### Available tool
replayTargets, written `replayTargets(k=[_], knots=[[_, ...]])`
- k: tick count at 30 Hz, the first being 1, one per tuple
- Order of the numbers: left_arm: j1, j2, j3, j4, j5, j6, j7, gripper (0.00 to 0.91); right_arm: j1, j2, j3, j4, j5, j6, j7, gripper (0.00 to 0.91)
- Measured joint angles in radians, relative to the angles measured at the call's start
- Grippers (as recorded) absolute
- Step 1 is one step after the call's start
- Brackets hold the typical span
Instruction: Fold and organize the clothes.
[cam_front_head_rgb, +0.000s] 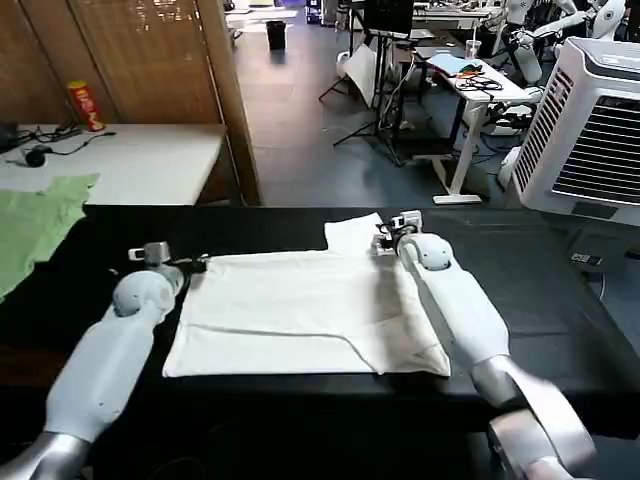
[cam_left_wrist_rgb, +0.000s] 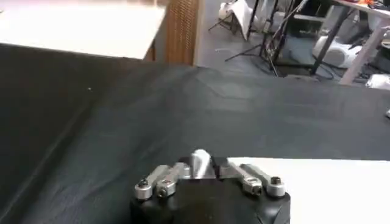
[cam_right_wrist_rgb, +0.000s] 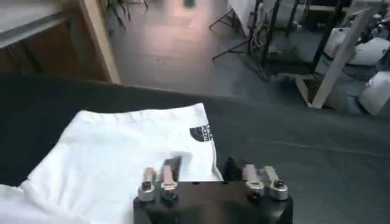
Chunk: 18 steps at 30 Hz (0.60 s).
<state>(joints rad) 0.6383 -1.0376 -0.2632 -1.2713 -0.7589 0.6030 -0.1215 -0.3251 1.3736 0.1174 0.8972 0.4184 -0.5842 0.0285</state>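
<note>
**White T-shirt lying flat between both grippers on the black table**

White cotton T-shirt (cam_front_head_rgb: 300, 315) is lying spread across the middle of the black table (cam_front_head_rgb: 560, 300) in the head view, mostly flat, with a sleeve sticking out at its 1 o'clock corner. The left gripper (cam_front_head_rgb: 150, 254) is sitting at the shirt's 10 o'clock corner and the right gripper (cam_front_head_rgb: 397, 226) at its 1 o'clock corner, beside the sleeve. A light green garment (cam_front_head_rgb: 35, 225) is lying well apart at 9 o'clock, partly on a white table (cam_front_head_rgb: 150, 160).

From the left wrist, the left gripper (cam_left_wrist_rgb: 204, 167) is resting low on the black cloth, its fingers drawn close together at the shirt's edge (cam_left_wrist_rgb: 317, 185); I cannot tell whether they are pinching fabric.

From the right wrist, the right gripper (cam_right_wrist_rgb: 207, 176) is standing with its jaws spread over the sleeve (cam_right_wrist_rgb: 134, 146), one finger on the white cloth, the other on the black table just past the hem, near a small dark logo (cam_right_wrist_rgb: 200, 133)
</note>
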Motion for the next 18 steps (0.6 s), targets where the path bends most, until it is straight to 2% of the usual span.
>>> replayTargets(k=[6,10,14,18], knots=[[0.007,0.002,-0.013,-0.013,0.000,-0.020,-0.001,0.000,-0.023,-0.010,0.030,0.035,0.010,0.052,-0.011,0.000],[0.025,0.022,-0.024,-0.043,-0.010,-0.029,-0.005,0.000,-0.055,-0.048,0.028,0.128,0.062,0.059,-0.014,0.000],[0.054,0.054,-0.045,-0.107,-0.031,-0.028,-0.013,0.000,-0.103,-0.114,0.038,0.257,0.122,0.037,-0.003,0.000],[0.112,0.094,-0.075,-0.206,-0.042,-0.028,-0.020,0.000,-0.169,-0.192,0.053,0.418,0.167,-0.009,0.019,0.000]])
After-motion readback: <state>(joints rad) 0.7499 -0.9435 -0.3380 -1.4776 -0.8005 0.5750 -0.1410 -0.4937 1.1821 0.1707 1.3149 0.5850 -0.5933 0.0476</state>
